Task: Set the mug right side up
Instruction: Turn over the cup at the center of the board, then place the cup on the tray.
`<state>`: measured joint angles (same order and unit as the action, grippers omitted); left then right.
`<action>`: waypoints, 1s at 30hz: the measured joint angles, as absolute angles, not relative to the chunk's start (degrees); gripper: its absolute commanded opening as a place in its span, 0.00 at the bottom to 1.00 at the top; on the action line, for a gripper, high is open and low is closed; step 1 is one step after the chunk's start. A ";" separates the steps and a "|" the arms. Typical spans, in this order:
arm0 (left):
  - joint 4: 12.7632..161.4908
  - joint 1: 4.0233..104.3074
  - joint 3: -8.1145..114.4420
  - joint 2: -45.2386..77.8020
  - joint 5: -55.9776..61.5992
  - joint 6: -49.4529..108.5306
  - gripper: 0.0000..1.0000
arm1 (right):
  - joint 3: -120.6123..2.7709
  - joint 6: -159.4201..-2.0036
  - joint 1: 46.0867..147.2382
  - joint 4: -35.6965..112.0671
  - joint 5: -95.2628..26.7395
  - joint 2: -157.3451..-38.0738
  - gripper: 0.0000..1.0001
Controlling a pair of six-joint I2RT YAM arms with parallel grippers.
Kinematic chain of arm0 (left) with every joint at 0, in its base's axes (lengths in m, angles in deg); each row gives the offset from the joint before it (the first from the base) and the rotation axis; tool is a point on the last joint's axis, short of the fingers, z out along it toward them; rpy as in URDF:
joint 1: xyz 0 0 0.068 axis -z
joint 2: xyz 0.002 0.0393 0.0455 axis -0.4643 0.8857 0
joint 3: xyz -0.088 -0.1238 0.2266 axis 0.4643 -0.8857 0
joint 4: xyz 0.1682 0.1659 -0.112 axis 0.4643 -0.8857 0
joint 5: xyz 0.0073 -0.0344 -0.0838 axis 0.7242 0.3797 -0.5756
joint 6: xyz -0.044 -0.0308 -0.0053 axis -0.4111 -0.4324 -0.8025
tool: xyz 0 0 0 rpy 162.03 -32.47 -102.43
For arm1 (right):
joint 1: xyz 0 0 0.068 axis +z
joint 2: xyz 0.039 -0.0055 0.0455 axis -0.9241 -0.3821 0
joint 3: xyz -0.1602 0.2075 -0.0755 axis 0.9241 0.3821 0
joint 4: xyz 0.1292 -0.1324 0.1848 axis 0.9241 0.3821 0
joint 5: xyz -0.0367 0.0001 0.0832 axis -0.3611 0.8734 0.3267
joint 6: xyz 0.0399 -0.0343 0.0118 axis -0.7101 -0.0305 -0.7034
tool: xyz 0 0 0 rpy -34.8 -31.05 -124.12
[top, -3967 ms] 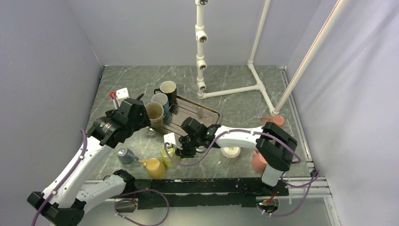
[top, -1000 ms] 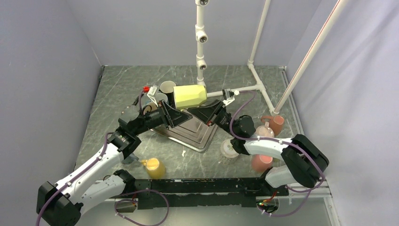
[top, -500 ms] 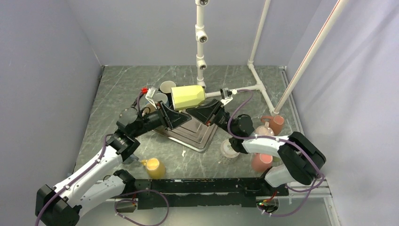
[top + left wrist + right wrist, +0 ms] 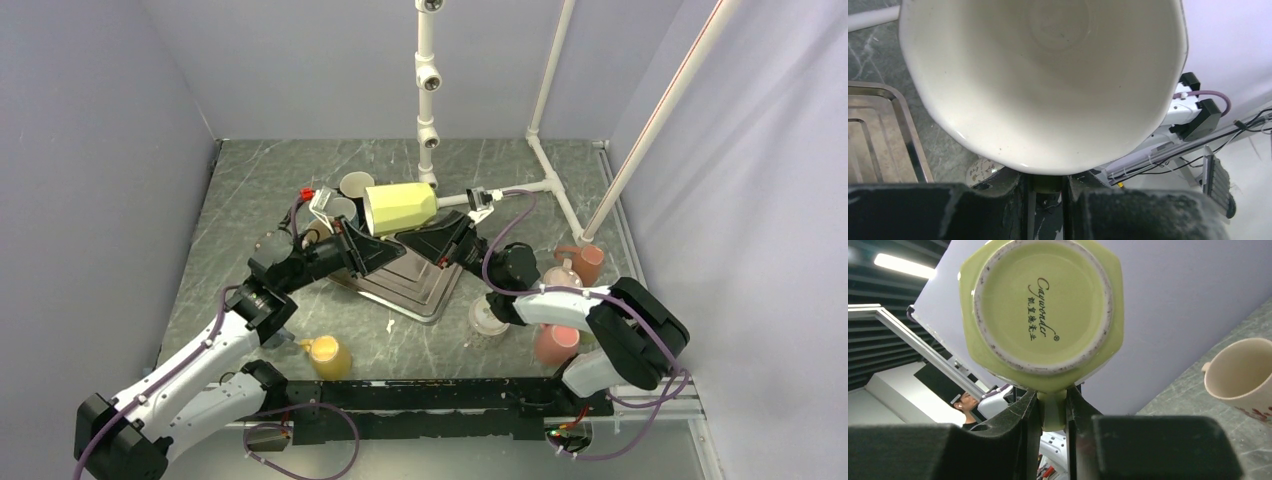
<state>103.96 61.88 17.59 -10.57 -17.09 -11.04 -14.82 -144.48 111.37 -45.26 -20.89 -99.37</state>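
A yellow-green mug (image 4: 400, 206) hangs on its side in the air above the metal tray (image 4: 415, 290), its mouth to the left and its base to the right. My left gripper (image 4: 372, 243) reaches up from the left; in the left wrist view its jaws (image 4: 1047, 182) press on the handle under the mug's white inside (image 4: 1043, 85). From the right, my right gripper (image 4: 434, 238) is shut on the same handle (image 4: 1053, 410), and the mug's printed base (image 4: 1043, 315) faces its camera.
Several mugs (image 4: 355, 184) stand at the tray's back left. A yellow mug (image 4: 327, 352) sits near the front, a white cup (image 4: 487, 315) and pink mugs (image 4: 553, 345) at the right. A white pipe frame (image 4: 428, 100) rises behind. A cream mug (image 4: 1243, 372) stands on the table.
The left gripper's jaws have narrowed onto the mug's handle. The mug has shifted slightly left and stays held in the air; four seconds ago only the right gripper was low over the table.
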 measured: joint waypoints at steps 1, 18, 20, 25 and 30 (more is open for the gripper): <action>103.59 61.90 17.59 -10.68 -16.89 -10.50 0.03 | -14.64 -144.42 111.28 -45.30 -20.76 -99.35 0.43; 63.88 62.15 36.76 -1.45 -6.91 7.36 0.03 | -1.44 -136.92 105.58 -32.93 -30.57 -89.49 0.58; 59.79 62.15 39.45 0.93 -5.27 9.07 0.03 | -1.64 -135.17 105.32 -25.26 -33.24 -85.71 0.57; 48.23 62.28 46.27 6.87 -1.42 13.37 0.03 | -6.95 -127.87 105.16 -5.04 -41.08 -79.06 0.57; 38.65 62.49 50.42 12.45 0.35 18.00 0.03 | -14.16 -120.03 105.12 9.08 -48.75 -76.79 0.57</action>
